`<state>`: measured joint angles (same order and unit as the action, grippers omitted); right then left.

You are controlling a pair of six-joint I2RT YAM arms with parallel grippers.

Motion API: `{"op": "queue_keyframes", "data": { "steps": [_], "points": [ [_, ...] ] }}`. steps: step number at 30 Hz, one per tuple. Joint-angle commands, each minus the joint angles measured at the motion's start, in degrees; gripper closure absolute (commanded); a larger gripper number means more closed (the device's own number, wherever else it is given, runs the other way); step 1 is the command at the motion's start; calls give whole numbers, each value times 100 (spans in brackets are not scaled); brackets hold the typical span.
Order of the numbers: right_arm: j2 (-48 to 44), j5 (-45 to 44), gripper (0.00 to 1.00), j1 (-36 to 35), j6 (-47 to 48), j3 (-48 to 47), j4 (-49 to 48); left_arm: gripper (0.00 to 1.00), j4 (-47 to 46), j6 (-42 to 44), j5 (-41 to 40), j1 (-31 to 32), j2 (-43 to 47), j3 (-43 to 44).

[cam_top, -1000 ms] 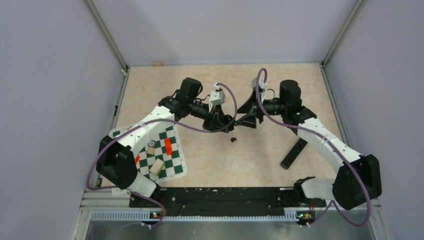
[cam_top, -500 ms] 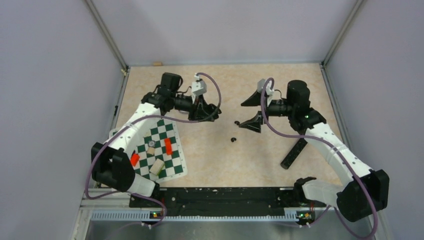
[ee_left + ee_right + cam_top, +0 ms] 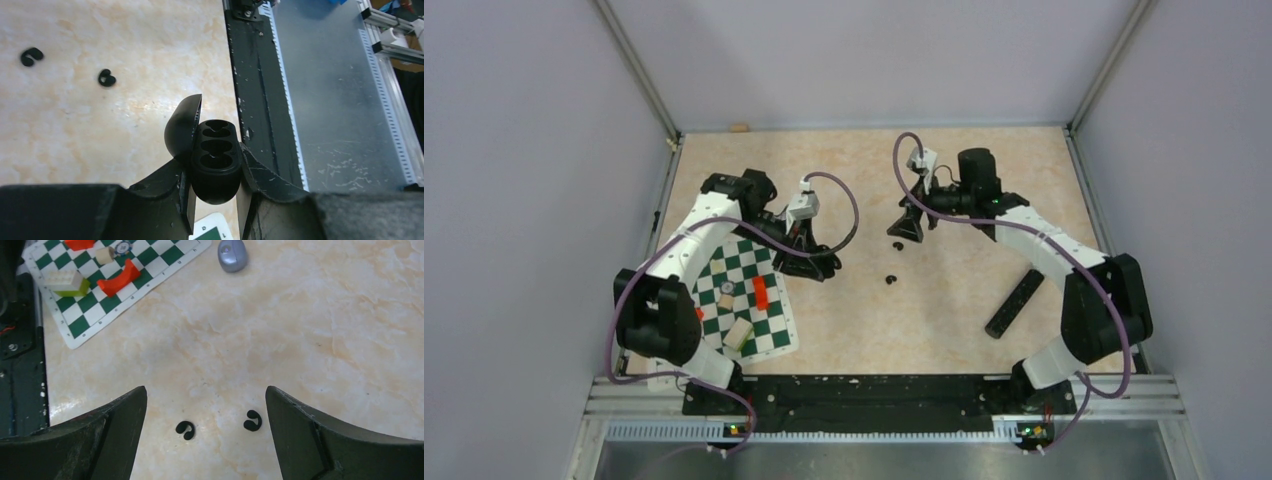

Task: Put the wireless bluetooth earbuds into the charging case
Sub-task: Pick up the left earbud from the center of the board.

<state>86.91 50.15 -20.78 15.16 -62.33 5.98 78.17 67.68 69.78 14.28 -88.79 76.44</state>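
Observation:
The charging case (image 3: 215, 155) is black here, an oval with its hinged lid (image 3: 182, 125) swung open and empty cavities showing. My left gripper (image 3: 216, 167) is shut on its sides and holds it above the corner of the checkered mat; in the top view that gripper (image 3: 819, 265) hangs at the mat's right edge. Two tiny black hook-shaped earbuds (image 3: 185, 430) (image 3: 252, 420) lie loose on the table. They also show far off in the left wrist view, earbuds (image 3: 31, 56) (image 3: 106, 78). My right gripper (image 3: 206, 390) is open above them, one on the table inside each finger.
A green-and-white checkered mat (image 3: 769, 335) carries red pieces (image 3: 119, 279) and a pale block (image 3: 67, 282). A grey oval object (image 3: 232, 255) lies beside the mat's corner. A long black cylinder (image 3: 1014, 303) lies at the right. The black base rail (image 3: 255, 100) runs along the near edge.
The two grippers were together at mid-table. The left arm has drawn back left to the mat with the case. The right gripper has opened and come down over the earbuds.

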Motion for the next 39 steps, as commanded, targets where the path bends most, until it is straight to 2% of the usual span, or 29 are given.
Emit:
{"op": "queue_keyframes", "data": {
  "steps": [1, 7, 11, 15, 21, 25, 29, 39],
  "points": [
    [119, -671, 14, -217, 196, 132, -239, 100, 4, 73, 292, 13, 196, -327],
    [533, -1313, 26, -240, 197, 161, -215, 100, -974, -722, 412, 39, 309, -739],
    [968, -1804, 33, -232, -44, -92, 101, 100, -1304, -1087, 356, 39, 353, -827],
    [1177, -1944, 36, -129, -137, -110, 211, 100, -1886, -1499, 371, 48, 494, -1069],
    [1457, -2244, 46, -21, -466, -287, 292, 100, -2035, -1602, 433, 55, 662, -1143],
    [1581, -2737, 63, -5, -762, -326, 126, 100, -2103, -1642, 284, 48, 835, -1206],
    [1746, -2996, 64, 6, -873, -439, 157, 100, -2352, -1857, 303, 48, 890, -1266],
    [2269, -2810, 67, -11, -1117, -767, 401, 100, -2360, -1804, 364, 57, 941, -1317]
  ]
}}
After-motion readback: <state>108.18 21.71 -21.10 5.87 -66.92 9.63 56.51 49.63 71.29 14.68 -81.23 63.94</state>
